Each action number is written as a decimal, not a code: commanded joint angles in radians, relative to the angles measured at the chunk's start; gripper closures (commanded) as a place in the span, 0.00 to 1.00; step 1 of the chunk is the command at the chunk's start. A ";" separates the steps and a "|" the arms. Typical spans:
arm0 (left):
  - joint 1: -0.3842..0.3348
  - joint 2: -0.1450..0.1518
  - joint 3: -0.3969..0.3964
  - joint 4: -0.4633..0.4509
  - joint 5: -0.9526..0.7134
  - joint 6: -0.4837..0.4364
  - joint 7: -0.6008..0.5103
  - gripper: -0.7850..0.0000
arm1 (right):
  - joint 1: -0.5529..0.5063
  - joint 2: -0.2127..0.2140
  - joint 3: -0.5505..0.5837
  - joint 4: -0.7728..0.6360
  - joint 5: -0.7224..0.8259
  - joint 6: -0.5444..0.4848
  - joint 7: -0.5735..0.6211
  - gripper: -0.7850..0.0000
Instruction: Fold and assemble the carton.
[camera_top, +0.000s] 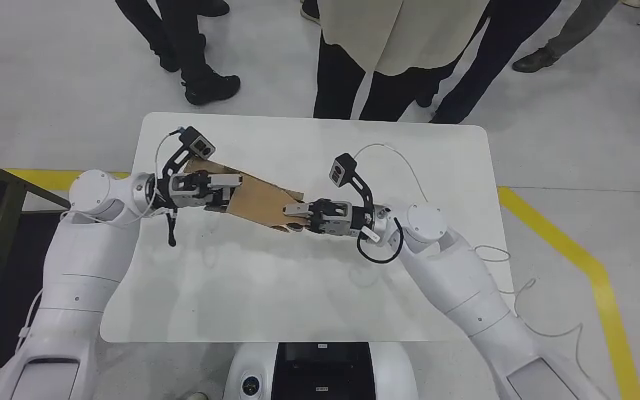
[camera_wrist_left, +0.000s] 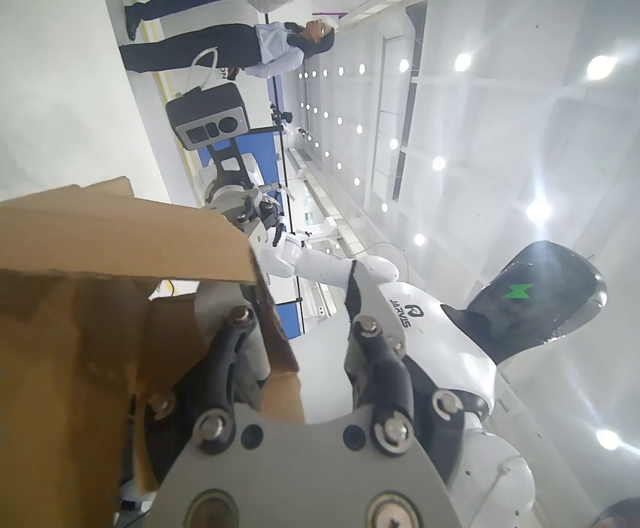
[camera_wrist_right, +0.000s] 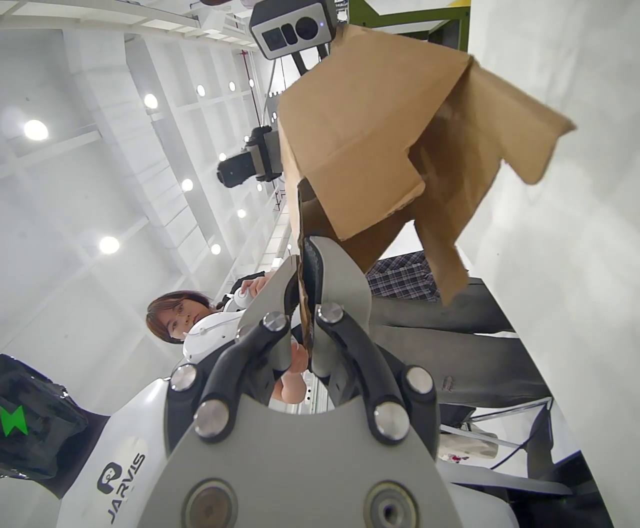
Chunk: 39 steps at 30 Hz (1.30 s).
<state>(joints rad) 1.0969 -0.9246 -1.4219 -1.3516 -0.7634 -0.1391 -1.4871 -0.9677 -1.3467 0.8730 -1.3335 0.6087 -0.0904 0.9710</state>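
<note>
The white table was the biggest thing. Over it, the brown carton stretched long ways from one arm to the other, partly opened up. The right gripper was pinched tight on a thin flap edge at its own end. The left gripper sat at the other end with its fingers spread wide and a carton wall between them. I think the left one needed to squeeze next.

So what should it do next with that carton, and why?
Probably shut the left claw on the carton. That claw stands open with one edge of the carton's wall in its gap, while the right claw is clamped on the other end. With both ends gripped, the arms could likely pull the carton open into shape.
</note>
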 joint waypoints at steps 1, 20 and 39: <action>-0.002 0.000 0.006 -0.001 0.022 -0.005 0.017 0.95 | 0.003 0.000 0.000 -0.003 -0.009 0.003 0.001 1.00; 0.006 0.005 0.022 -0.018 0.106 -0.018 0.036 0.84 | -0.004 -0.004 0.007 -0.013 -0.031 0.005 -0.010 1.00; 0.026 0.026 -0.012 0.001 0.053 0.021 -0.049 0.84 | 0.020 -0.012 -0.008 -0.005 -0.060 0.021 0.014 1.00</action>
<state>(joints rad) 1.1223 -0.9002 -1.4340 -1.3514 -0.7131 -0.1188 -1.5359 -0.9500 -1.3578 0.8663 -1.3387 0.5487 -0.0698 0.9815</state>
